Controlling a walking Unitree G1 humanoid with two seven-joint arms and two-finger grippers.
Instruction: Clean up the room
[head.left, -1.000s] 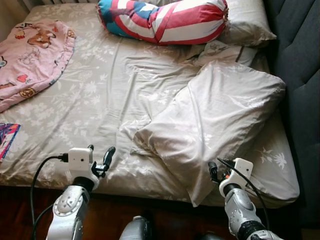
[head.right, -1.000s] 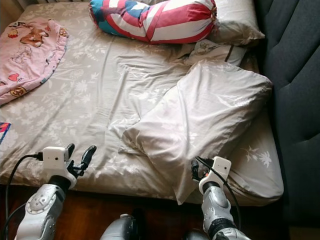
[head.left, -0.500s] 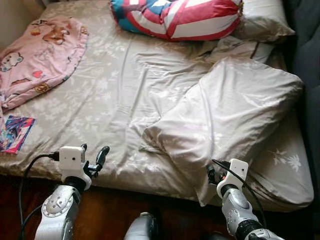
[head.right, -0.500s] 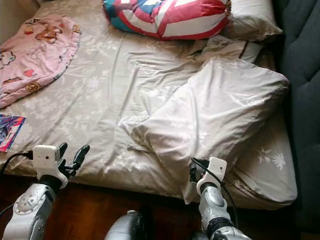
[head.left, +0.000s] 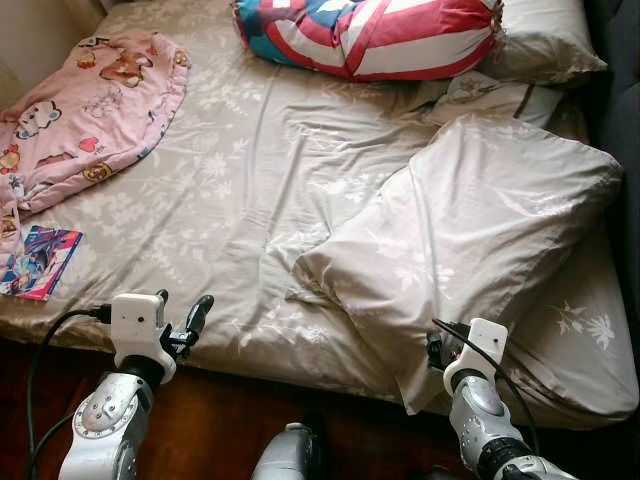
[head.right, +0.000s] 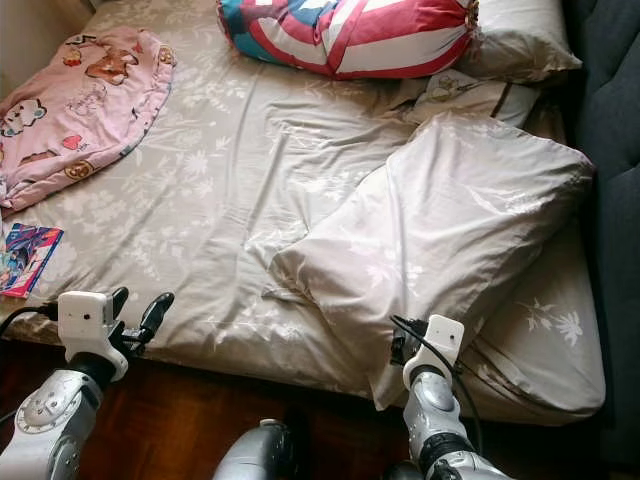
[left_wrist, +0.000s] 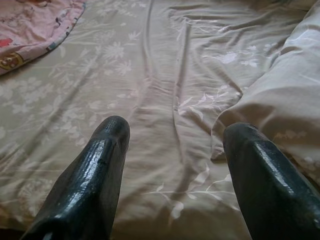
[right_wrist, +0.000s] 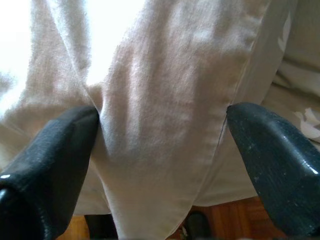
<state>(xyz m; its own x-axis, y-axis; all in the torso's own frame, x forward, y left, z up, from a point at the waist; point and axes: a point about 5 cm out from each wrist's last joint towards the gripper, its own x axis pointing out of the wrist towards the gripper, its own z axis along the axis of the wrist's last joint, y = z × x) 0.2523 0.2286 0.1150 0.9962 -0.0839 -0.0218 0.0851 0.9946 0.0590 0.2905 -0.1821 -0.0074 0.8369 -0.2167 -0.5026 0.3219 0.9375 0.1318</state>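
Note:
A large beige pillow (head.left: 470, 240) lies askew on the right half of the bed, and its lower corner hangs over the front edge. My right gripper (head.left: 436, 346) is open at that hanging corner, with the pillow cloth (right_wrist: 160, 100) between its spread fingers (right_wrist: 55, 150). My left gripper (head.left: 184, 304) is open at the bed's front edge on the left, hovering over the bare beige floral sheet (left_wrist: 150, 75), nothing between its fingers (left_wrist: 100, 165). A pink cartoon blanket (head.left: 80, 110) lies crumpled at the far left, with a colourful booklet (head.left: 40, 262) below it.
A red, white and blue striped bolster (head.left: 370, 35) lies at the back of the bed, with another beige pillow (head.left: 545, 45) to its right. A dark upholstered headboard (head.right: 615, 120) runs along the right side. Dark wooden floor (head.left: 220, 420) lies beneath the bed's front edge.
The camera has shifted left, so the whole bed sits further right in view and the booklet shows fully. Both grippers stay open at the front edge.

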